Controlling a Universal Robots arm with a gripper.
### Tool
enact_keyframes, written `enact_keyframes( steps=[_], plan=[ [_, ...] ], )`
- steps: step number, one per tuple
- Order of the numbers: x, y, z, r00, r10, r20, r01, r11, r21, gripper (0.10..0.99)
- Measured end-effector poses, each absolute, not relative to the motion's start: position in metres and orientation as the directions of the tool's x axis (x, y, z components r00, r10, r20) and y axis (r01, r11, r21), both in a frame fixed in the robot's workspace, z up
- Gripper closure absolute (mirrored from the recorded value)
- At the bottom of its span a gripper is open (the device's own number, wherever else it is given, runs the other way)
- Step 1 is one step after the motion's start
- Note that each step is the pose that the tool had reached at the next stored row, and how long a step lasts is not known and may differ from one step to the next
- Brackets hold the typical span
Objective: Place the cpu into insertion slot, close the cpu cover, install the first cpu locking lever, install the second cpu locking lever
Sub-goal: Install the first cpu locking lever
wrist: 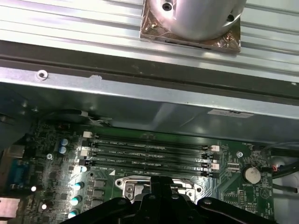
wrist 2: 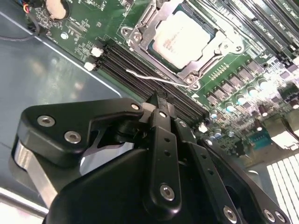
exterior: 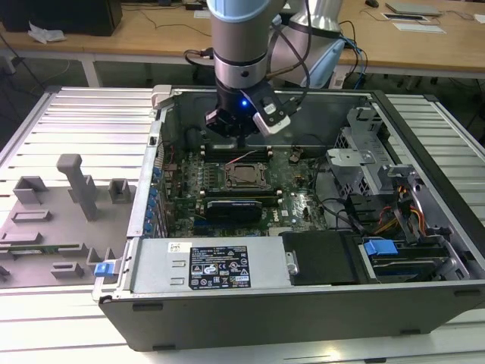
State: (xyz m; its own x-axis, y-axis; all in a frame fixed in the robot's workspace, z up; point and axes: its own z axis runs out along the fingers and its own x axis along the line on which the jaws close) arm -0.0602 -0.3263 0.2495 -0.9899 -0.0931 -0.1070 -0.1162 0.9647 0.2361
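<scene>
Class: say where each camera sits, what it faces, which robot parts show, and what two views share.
Exterior view: off the arm, looking down into the computer case; arm and hand show.
Second wrist view: on the arm, behind the hand, facing the cpu.
First wrist view: on the arm, facing the case wall; hand shows.
Both wrist views share the memory slots.

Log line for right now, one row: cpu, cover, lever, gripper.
cpu: seated | cpu cover: down over cpu | locking lever: end sticking out, free | gripper: shut, tip beside lever
</scene>
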Motion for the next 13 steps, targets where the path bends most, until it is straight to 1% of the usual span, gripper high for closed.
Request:
enact_keyframes(
  steps=[4, 9, 13],
  plan=[
    [-0.063, -0.326, 0.244, -0.989, -0.092, -0.119, -0.118, 0.967, 0.228, 0.980],
    [-0.063, -0.326, 0.238, -0.991, -0.057, -0.118, -0.080, 0.974, 0.210, 0.980],
    [-0.063, -0.326, 0.234, -0.993, -0.008, -0.117, -0.032, 0.979, 0.203, 0.980]
  ],
)
